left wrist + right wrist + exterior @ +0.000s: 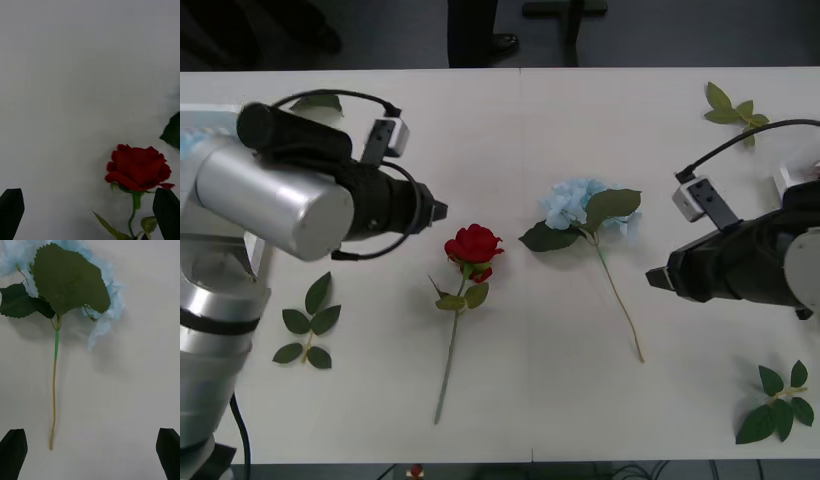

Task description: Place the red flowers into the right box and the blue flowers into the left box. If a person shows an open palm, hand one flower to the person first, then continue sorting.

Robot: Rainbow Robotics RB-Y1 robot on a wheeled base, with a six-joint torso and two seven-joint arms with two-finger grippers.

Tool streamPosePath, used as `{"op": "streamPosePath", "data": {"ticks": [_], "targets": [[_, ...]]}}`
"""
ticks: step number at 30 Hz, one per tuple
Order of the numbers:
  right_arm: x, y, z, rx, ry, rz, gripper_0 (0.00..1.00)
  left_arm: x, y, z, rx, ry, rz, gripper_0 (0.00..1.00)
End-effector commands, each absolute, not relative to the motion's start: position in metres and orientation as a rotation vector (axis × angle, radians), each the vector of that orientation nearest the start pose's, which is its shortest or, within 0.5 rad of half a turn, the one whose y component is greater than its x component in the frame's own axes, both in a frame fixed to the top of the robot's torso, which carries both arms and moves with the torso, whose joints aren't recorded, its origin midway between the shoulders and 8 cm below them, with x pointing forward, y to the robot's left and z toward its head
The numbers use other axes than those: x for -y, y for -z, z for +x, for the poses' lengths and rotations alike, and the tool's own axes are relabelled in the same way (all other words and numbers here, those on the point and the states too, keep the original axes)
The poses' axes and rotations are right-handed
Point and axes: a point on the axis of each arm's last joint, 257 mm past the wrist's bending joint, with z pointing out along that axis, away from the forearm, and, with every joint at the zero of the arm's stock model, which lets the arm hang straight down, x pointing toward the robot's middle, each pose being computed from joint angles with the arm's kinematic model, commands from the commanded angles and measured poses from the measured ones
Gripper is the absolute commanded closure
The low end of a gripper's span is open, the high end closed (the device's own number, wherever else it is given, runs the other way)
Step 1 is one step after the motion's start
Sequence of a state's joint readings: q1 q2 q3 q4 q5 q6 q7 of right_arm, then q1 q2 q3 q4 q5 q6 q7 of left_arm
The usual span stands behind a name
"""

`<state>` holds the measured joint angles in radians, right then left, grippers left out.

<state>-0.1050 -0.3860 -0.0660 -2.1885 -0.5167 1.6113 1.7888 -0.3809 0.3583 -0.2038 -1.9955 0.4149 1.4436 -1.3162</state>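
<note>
you're at the reach stage of the sort, nothing picked up yet and no palm held out, so by my reading both arms are lining up on a flower each. starting on your left, the left gripper (pixel 438 211) hangs over the white table (pixel 510 130), just beside the red rose (pixel 473 245), which lies flat near the middle with its stem trailing toward the robot; in the left wrist view the black fingers (pixel 12 208) sit at the two corners, spread wide and holding nothing, and the bloom lies close to one of them rather than centred. so the next move calls for shifting across until the stem sits between the fingers, then coming down (the stem is thin, so aim low on it). further right lies the blue hydrangea (pixel 575 203), its big leaves over the petals. the right gripper (pixel 655 280) hovers just beside that stem's lower part, and its fingers are likewise wide apart and empty, with the stem end near one finger, off centre. this one goes to the left box.
</note>
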Motion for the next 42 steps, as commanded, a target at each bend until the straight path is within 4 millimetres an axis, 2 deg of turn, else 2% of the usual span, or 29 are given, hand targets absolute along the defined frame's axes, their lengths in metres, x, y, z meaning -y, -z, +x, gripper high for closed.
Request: {"op": "streamPosePath", "data": {"ticks": [1, 3, 6, 9, 14, 22, 28, 30, 32, 33, 34, 35, 42], "targets": [[0.232, 0.243, 0.435, -2.408, -0.011, -0.577, 0.0, -0.106, 0.203, 0.466, -2.314, 0.258, 0.406, 0.0], [0.226, 0.253, 0.442, -2.397, -0.006, -0.579, 0.0, -0.093, 0.217, 0.449, -2.323, 0.267, 0.459, 0.0], [0.22, 0.263, 0.451, -2.381, 0.005, -0.585, 0.0, -0.072, 0.235, 0.436, -2.3, 0.287, 0.527, 0.0], [0.215, 0.27, 0.458, -2.368, 0.018, -0.593, 0.0, -0.059, 0.252, 0.431, -2.294, 0.269, 0.579, 0.0], [0.205, 0.281, 0.467, -2.356, 0.047, -0.61, 0.0, -0.045, 0.278, 0.438, -2.301, 0.186, 0.631, 0.0], [0.186, 0.291, 0.476, -2.363, 0.112, -0.567, 0.0, -0.057, 0.308, 0.458, -2.348, 0.093, 0.622, 0.0], [0.176, 0.305, 0.481, -2.357, 0.098, -0.556, 0.0, -0.062, 0.325, 0.476, -2.351, 0.045, 0.615, 0.0], [0.176, 0.312, 0.484, -2.358, 0.103, -0.549, 0.0, -0.065, 0.332, 0.481, -2.362, 0.027, 0.606, 0.22], [0.175, 0.315, 0.486, -2.358, 0.098, -0.544, 0.0, -0.067, 0.335, 0.484, -2.363, 0.014, 0.603, 0.56], [0.175, 0.319, 0.487, -2.36, 0.098, -0.542, 0.0, -0.067, 0.337, 0.485, -2.366, 0.012, 0.601, 0.79], [0.175, 0.32, 0.488, -2.358, 0.099, -0.541, 0.0, -0.067, 0.336, 0.486, -2.365, 0.011, 0.6, 0.95], [0.174, 0.321, 0.488, -2.358, 0.099, -0.541, 0.0, -0.067, 0.336, 0.486, -2.366, 0.013, 0.594, 1.0], [0.172, 0.329, 0.487, -2.364, 0.108, -0.551, 0.01, -0.068, 0.33, 0.49, -2.36, 0.021, 0.569, 1.0]]}}
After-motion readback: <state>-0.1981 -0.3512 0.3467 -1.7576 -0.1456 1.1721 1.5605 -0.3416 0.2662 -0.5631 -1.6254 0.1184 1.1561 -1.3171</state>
